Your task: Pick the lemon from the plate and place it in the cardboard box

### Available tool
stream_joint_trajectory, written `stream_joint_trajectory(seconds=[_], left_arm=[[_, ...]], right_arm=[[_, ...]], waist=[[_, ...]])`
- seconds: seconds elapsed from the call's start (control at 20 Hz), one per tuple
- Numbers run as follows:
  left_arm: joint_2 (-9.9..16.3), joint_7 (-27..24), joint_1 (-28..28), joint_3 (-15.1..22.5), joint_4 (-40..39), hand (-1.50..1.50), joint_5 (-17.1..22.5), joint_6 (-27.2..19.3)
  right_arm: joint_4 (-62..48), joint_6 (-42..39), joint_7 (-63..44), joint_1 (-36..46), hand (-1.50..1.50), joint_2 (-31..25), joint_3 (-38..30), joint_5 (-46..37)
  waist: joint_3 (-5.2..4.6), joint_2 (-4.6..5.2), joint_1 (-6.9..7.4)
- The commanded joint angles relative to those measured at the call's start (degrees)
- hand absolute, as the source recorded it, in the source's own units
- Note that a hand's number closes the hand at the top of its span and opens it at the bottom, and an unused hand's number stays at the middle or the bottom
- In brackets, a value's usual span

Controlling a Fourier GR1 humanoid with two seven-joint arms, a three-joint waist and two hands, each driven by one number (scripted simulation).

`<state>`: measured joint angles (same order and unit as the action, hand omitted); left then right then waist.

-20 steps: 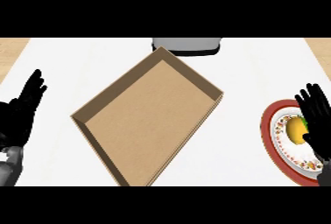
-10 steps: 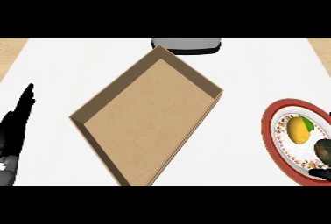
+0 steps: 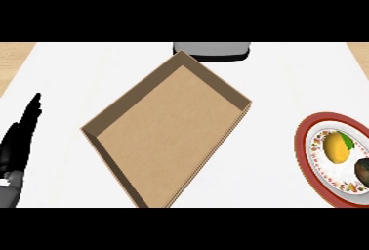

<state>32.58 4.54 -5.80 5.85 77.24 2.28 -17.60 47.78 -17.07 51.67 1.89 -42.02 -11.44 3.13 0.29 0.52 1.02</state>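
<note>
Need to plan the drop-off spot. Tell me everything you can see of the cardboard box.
The cardboard box is a shallow, open-topped tray of plain brown cardboard with low upright walls and a flat floor. Nothing lies inside it. It rests flat on the white counter, turned so it reads as a diamond, one corner pointing toward a dark grey object at the far edge, which it may meet. It sits mid-counter, between the left hand and the plate holding the lemon, apart from both.

It looks like a kitchen: a white table (image 3: 288, 78) with wooden edges, and far to the right of the left hand (image 3: 18, 146), a decorated plate (image 3: 306, 156) carrying a lemon (image 3: 336, 149).
</note>
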Motion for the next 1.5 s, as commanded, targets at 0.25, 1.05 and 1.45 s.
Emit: stream_joint_trajectory(seconds=[0.25,1.05,1.45], left_arm=[[-2.1,-2.9,1.2,0.8,-1.7,0.0,-2.6,-0.6],[-4.5,1.0,-3.3,-2.4,-2.9,0.0,-4.7,2.5],[-3.9,-0.9,-0.7,-7.4,-2.7,0.0,-5.4,6.5]], right_arm=[[-5.4,-2.2,2.4,8.3,-1.5,-10.6,9.7,-15.2],[-22.6,3.1,-1.2,24.3,-1.5,-2.9,19.9,-34.1],[-14.4,-0.9,-8.1,24.7,-1.5,-1.8,18.1,-35.5]], waist=[[-0.22,-0.21,0.67],[-0.19,-0.21,-0.16],[-0.31,-0.55,-0.91]])
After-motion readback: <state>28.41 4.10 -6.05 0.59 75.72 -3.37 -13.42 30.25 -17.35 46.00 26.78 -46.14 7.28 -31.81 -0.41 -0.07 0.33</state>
